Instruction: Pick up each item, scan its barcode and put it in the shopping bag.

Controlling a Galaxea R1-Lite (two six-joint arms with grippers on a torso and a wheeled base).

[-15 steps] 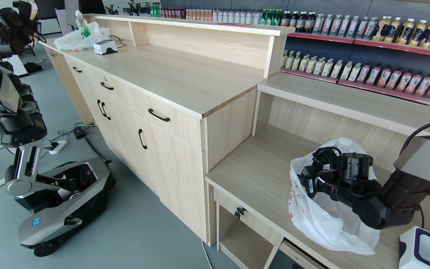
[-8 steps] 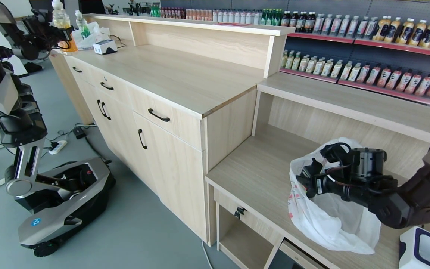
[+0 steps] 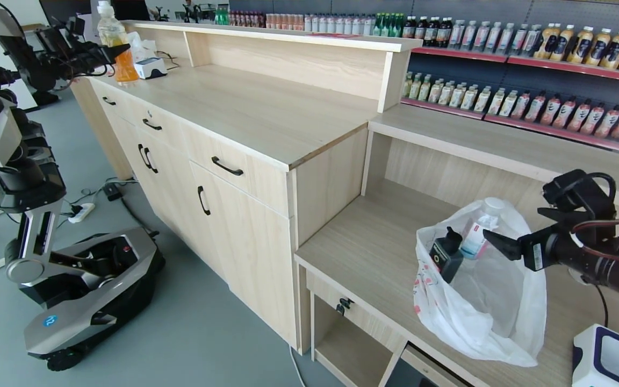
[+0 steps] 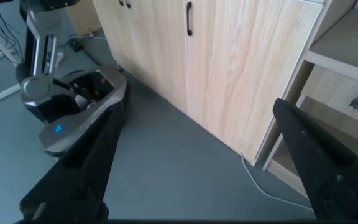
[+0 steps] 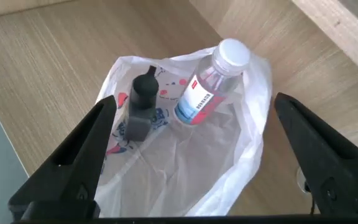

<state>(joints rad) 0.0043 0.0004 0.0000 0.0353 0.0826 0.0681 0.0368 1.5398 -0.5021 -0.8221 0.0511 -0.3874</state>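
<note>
A white plastic shopping bag [image 3: 481,306] stands open on the low wooden counter [image 3: 374,242]. Inside it lean a black bottle [image 3: 445,259] and a clear water bottle [image 3: 477,232] with a white cap and red label. My right gripper [image 3: 515,228] hovers open just to the right of the bag's mouth, holding nothing. From the right wrist view the bag [image 5: 229,180], the black bottle [image 5: 140,106] and the water bottle [image 5: 207,84] lie below my right gripper [image 5: 191,186]. My left gripper [image 4: 197,180] is open over the grey floor, beside the cabinet front.
A white barcode scanner [image 3: 610,357] sits at the counter's near right corner. Another robot [image 3: 73,290] stands on the floor at left, its arm holding an orange drink bottle [image 3: 116,45] over the long upper counter [image 3: 266,113]. Drink shelves [image 3: 513,102] line the back.
My right gripper has pulled up and to the right out of the bag, leaving the bottles inside. The other robot's arm has carried the orange bottle over the far counter.
</note>
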